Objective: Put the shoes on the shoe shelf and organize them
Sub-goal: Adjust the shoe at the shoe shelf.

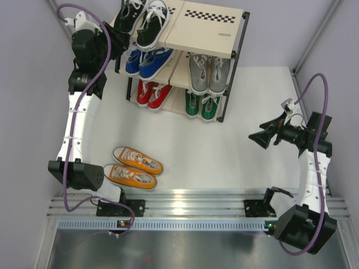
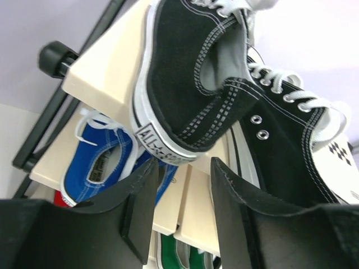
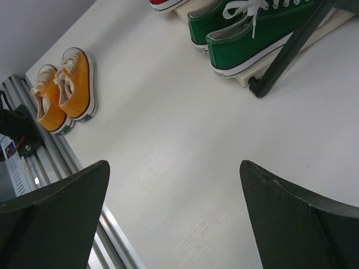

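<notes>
A: Where were the black shoes (image 1: 143, 19) kept?

B: On top of the shoe shelf (image 1: 207, 33), with one heel hung past the edge. The left gripper (image 2: 184, 166) was held half open just below it, maybe so the heel could be nudged in. Nothing was pinched. That gap was shown only up close.

A: And the right gripper (image 3: 174, 165)?

B: It was spread wide and empty. The orange shoes (image 1: 134, 167) were left on the table (image 1: 224, 162).

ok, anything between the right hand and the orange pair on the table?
Nothing visible. The right hand is open, and in its wrist view only bare table lies between it and the orange pair. The green pair and the shoe shelf sit off to the other side, out of that line.
</notes>
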Motion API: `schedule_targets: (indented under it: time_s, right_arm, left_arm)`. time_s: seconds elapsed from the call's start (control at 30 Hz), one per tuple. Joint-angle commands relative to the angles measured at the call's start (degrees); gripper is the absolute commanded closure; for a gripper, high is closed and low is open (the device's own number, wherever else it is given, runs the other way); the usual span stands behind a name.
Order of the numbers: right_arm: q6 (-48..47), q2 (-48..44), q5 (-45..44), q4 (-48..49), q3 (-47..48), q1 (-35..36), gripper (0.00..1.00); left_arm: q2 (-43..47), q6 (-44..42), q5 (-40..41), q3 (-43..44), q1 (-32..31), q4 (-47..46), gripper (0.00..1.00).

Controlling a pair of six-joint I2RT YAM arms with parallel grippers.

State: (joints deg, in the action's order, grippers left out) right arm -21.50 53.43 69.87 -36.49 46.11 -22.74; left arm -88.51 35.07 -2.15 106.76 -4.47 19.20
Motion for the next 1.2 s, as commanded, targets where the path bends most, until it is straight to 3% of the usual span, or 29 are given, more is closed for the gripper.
schedule_targets:
  time_s: [0.0,0.13,0.3,0.5,0.73,1.17]
  right_arm:
    - [-1.97,0.01,1.15,0.28,0.04,-0.99,0.01]
    - [-2.15,0.01,1.15,0.28,0.12,-0.99,0.01]
    - [-2.15,-0.26,1.24,0.28,0.12,-1.16,0.01]
    - [-2.15,-0.43,1.33,0.28,0.04,-1.34,0.01]
    - [-1.97,-0.08,1.06,0.46,-0.05,-1.43,0.01]
    - [-2.23,0.36,0.8,0.28,0.04,-1.52,0.01]
  left_arm:
    - [4.21,1.23,-6.1,-1.11,0.34,-6.53,0.49]
    - [8.78,1.93,-8.04,-4.1,0.34,-7.42,0.42]
    - [15.2,2.46,-9.52,-8.75,0.34,-7.69,0.46]
    - [17.67,4.74,-18.92,-15.17,-0.01,-7.95,0.82]
    - [11.44,2.55,-23.51,-11.84,-2.64,-7.86,0.88]
    - [3.08,-0.09,-16.48,-5.17,-4.85,-7.86,0.88]
